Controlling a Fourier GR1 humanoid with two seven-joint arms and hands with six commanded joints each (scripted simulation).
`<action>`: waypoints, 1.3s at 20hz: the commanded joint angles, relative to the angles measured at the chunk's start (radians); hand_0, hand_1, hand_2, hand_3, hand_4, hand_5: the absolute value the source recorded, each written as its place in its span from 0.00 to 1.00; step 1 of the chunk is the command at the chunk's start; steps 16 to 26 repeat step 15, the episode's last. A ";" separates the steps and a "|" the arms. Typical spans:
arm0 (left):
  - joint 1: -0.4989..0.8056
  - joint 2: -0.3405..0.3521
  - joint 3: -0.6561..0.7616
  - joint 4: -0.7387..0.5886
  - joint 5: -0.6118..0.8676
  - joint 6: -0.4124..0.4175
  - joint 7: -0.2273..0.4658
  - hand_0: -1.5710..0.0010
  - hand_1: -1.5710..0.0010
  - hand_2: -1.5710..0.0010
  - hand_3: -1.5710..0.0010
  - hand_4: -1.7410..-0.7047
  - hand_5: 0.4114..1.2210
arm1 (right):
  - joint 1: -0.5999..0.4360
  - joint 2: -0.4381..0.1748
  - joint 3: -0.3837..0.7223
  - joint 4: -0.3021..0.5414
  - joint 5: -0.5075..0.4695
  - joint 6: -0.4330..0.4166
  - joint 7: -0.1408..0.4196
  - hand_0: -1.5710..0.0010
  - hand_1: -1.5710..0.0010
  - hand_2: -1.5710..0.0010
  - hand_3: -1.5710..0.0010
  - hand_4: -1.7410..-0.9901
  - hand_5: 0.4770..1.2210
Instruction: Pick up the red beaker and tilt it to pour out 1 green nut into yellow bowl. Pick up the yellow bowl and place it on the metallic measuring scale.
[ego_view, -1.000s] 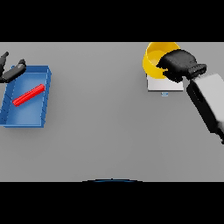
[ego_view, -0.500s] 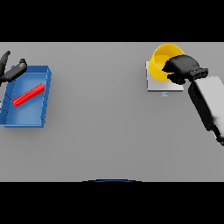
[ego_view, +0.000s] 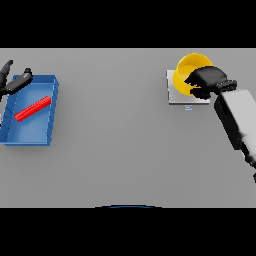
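Note:
The yellow bowl (ego_view: 189, 69) stands on the metallic scale (ego_view: 176, 94) at the far right of the table. My right hand (ego_view: 206, 80) is curled over the bowl's near right rim and hides that part of it. The red beaker (ego_view: 33, 108) lies on its side in a blue tray (ego_view: 31, 136) at the left. My left hand (ego_view: 14, 82) hovers at the tray's far left corner with its fingers spread. No green nut shows.
The scale has a small blue mark (ego_view: 188, 107) at its near edge. My right forearm (ego_view: 239, 123) runs from the bowl down to the right edge of the view.
The bowl and my right hand have shifted slightly right and nearer over the scale. My left hand has barely moved.

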 joint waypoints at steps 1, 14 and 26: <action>0.003 0.004 0.001 0.005 0.000 -0.004 -0.008 1.00 1.00 1.00 1.00 0.87 0.45 | -0.002 0.000 -0.011 0.005 -0.011 0.005 -0.004 0.15 0.28 0.36 0.48 0.20 0.80; -0.004 0.002 0.002 0.009 -0.001 -0.001 -0.004 1.00 1.00 1.00 1.00 0.88 0.43 | -0.001 -0.003 -0.008 0.000 -0.024 0.082 0.018 0.95 0.95 0.96 0.97 0.46 0.42; 0.006 0.007 0.004 -0.005 -0.001 0.001 -0.006 1.00 1.00 1.00 1.00 0.88 0.43 | 0.008 -0.003 -0.008 -0.012 -0.027 0.089 0.026 0.96 0.96 0.97 0.97 0.47 0.41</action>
